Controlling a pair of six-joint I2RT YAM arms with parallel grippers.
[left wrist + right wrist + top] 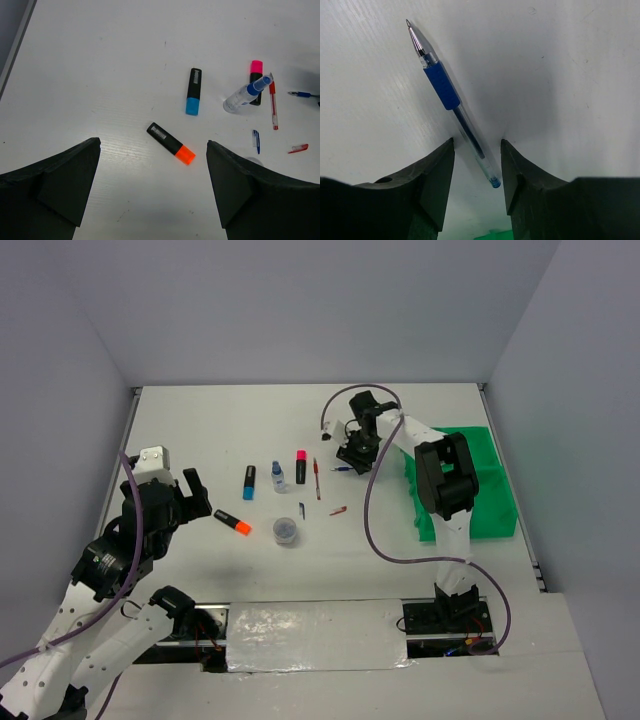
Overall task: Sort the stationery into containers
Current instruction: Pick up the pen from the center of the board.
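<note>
Closest to the top camera, the left tool (pixel 196 492) is hanging spread open above the counter (pixel 200 430), near the orange highlighter (pixel 232 523) and the round jar (pixel 286 530). Farther back, the blue highlighter (pixel 249 482), bottle (pixel 278 476), pink highlighter (pixel 300 466) and red pen (pixel 316 479) are sitting in a loose row, well apart from the green tray (pixel 495 510) at the right. The right tool (pixel 352 455) is reaching down over the blue pen (pixel 343 469), left of the tray. From the left wrist, the wide-set fingers are framing the orange highlighter without touching it. From the right wrist, the parted fingers are straddling the blue pen's rear end, with bare counter showing on each side of it.
</note>
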